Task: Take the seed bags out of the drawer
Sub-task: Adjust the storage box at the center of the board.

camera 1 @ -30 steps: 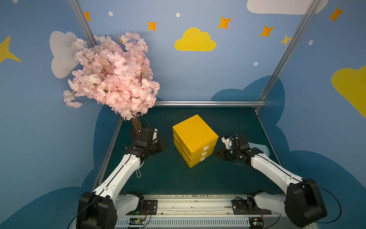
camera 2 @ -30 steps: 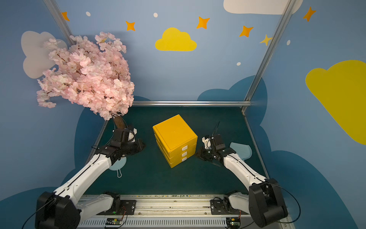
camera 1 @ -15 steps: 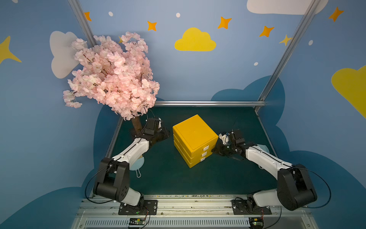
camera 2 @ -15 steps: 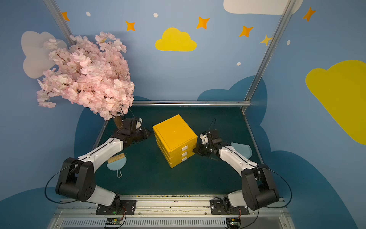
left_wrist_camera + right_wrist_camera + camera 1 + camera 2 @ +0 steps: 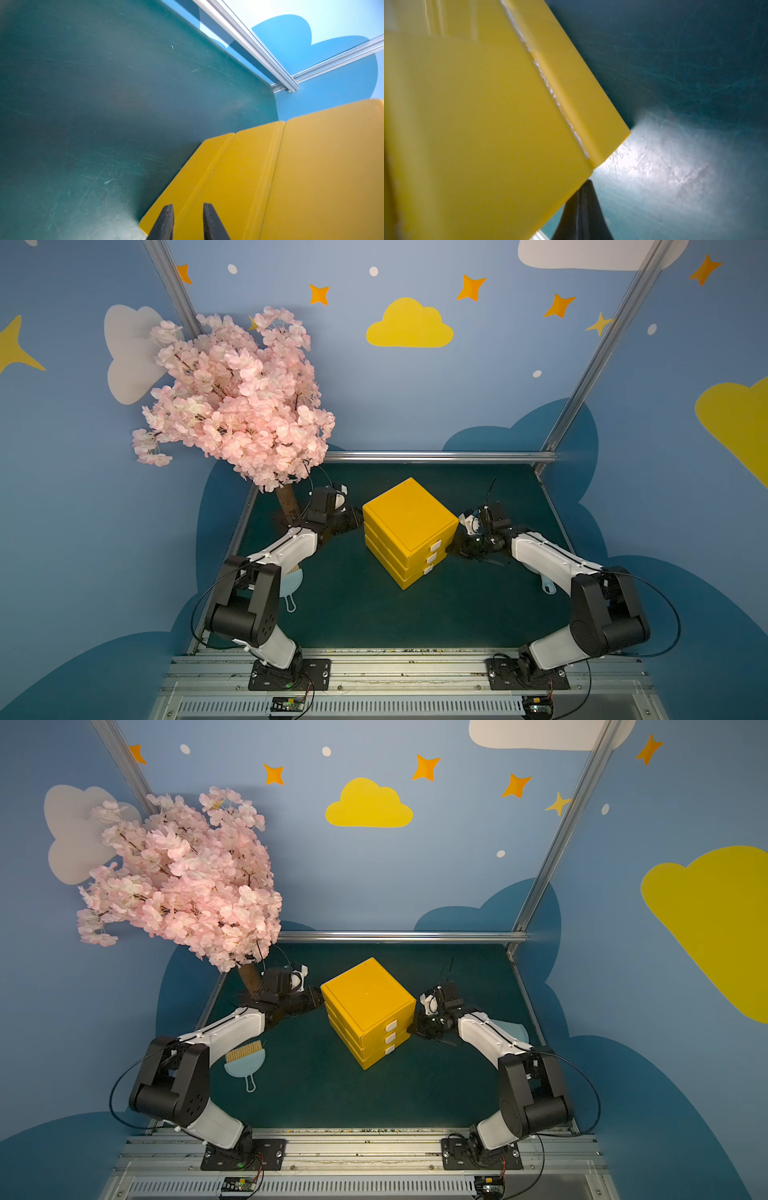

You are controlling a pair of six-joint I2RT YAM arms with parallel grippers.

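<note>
Both top views show the yellow chest [image 5: 409,514] [image 5: 368,990] mid-frame. Its three drawers [image 5: 415,562] are shut, with white handles [image 5: 431,558] facing lower right. The seed bags are hidden from view. The left gripper [image 5: 188,205] is at the chest's left side, jaws slightly apart. The right gripper [image 5: 586,184] is at its right side, jaws together.

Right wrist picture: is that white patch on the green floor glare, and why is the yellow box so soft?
Yes: in the right wrist view that is light glaring off the green mat, and the yellow drawer cabinet blurs, being close to the lens; in the left wrist view the mat dims toward the picture's edge; both top views are sharp.
</note>
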